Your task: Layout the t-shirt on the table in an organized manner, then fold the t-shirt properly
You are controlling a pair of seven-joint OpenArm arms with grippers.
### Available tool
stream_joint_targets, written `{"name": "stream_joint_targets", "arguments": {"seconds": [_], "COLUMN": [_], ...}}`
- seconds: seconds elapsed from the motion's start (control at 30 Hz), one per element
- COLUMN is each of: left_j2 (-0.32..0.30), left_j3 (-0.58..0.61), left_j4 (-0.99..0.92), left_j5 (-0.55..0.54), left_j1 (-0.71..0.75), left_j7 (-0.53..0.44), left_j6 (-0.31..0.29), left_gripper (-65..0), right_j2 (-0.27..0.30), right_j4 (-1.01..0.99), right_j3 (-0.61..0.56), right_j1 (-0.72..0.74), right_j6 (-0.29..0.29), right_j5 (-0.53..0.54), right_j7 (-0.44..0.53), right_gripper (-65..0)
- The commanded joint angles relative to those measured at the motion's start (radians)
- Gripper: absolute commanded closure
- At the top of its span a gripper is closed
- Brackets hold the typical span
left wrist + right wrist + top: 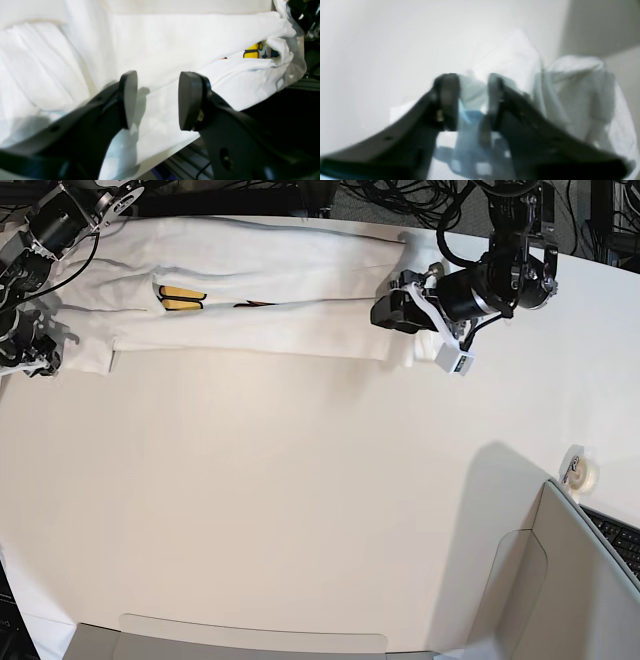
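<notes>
Off-white and very wide, the desk (pixel 300 510) carries the t-shirt (pixel 270 285) along its far edge, well away from the bare middle.

The left fingers (pixel 156 100) stand apart with a clear gap and nothing between them, hovering just above the white cloth near the desk's rim. Outward from them the shirt runs as a long band, folded over on itself so that only a sliver of yellow and blue print (pixel 257 52) peeps from a crease at its far end.

The right fingers (pixel 470 100) look narrowly parted with plain white cloth between them. That view is blurred, so whether they truly pinch the fabric I cannot tell. From the overhead view that arm sits at the band's other end, by a bunched corner.

I judge the layout step is barely begun: the shirt is stretched lengthwise but doubled and crowded against the edge. To do this well, each side wants a firm hold on a single layer at a corner or hem, not a wad. Then both should draw the cloth toward the open middle together, keeping it taut so the printed face unrolls flat without twisting. An uneven pull would likely drag the band askew or off the rim.
</notes>
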Motion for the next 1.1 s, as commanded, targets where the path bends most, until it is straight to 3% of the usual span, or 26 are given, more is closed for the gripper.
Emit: {"name": "stream_joint_targets", "arguments": {"seconds": [0.0, 0.07, 0.23, 0.4, 0.57, 0.77, 1.07], "left_j2": [-0.007, -0.007, -0.007, -0.007, -0.005, -0.005, -0.005], "left_j3": [-0.003, -0.003, -0.005, -0.005, -0.006, -0.006, -0.006], "left_j4": [0.015, 0.015, 0.015, 0.015, 0.015, 0.015, 0.015], "left_j5": [-0.019, -0.019, -0.019, -0.019, -0.019, -0.019, -0.016], "left_j1": [-0.005, -0.005, -0.005, -0.006, -0.008, -0.009, -0.009], "left_j7": [-0.009, -0.009, -0.009, -0.011, -0.011, -0.012, -0.012], "left_j6": [-0.004, -0.004, -0.004, -0.004, -0.004, -0.004, -0.004], "left_gripper": [-24.6, -24.6, -24.6, -24.6, -24.6, -24.6, -24.6], "right_j2": [0.019, 0.019, 0.03, 0.002, -0.012, -0.078, -0.081], "right_j4": [0.011, 0.013, 0.073, 0.289, 0.524, 0.729, 0.732], "right_j3": [0.001, -0.006, -0.092, -0.114, -0.129, -0.134, -0.128], "right_j1": [0.012, 0.01, -0.001, -0.077, -0.209, -0.398, -0.642], "right_j6": [0.001, 0.001, 0.001, 0.001, 0.001, 0.007, 0.007], "right_j5": [0.007, 0.007, 0.009, 0.009, 0.01, 0.015, 0.245], "right_j7": [0.003, -0.005, -0.005, -0.007, -0.007, -0.007, -0.004], "right_gripper": [-9.1, 0.0, 0.0, 0.0, 0.0, 0.0, 0.0]}}
